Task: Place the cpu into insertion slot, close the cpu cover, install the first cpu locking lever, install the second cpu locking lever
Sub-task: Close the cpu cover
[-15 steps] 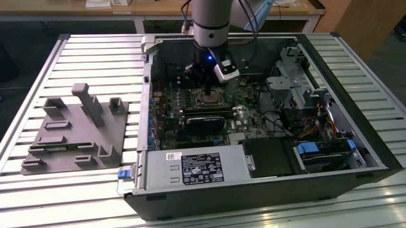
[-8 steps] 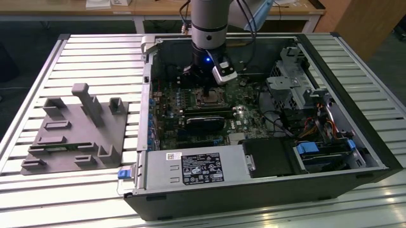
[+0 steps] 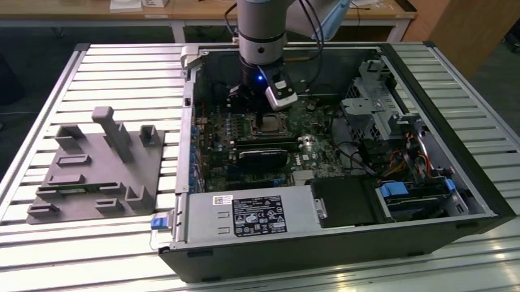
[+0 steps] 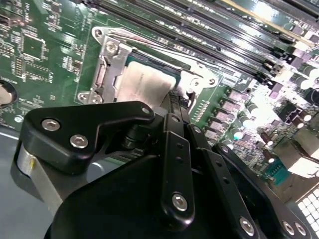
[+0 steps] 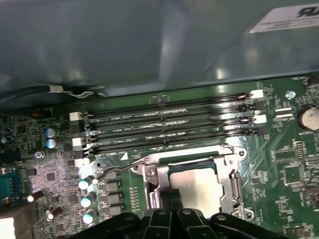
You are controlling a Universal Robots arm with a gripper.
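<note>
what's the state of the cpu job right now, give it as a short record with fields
case: open, lying on a slatted table
cpu: flat in the board, pale face up
cover: appears down, framing the cpu
lever: thin wire, raised off the board beside the cover
gripper: low at the cover's edge; contact unclear

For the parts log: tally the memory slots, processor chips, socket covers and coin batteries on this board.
Memory slots: 8
Processor chip: 1
Socket cover: 1
Coin battery: 1
Total: 11
</note>
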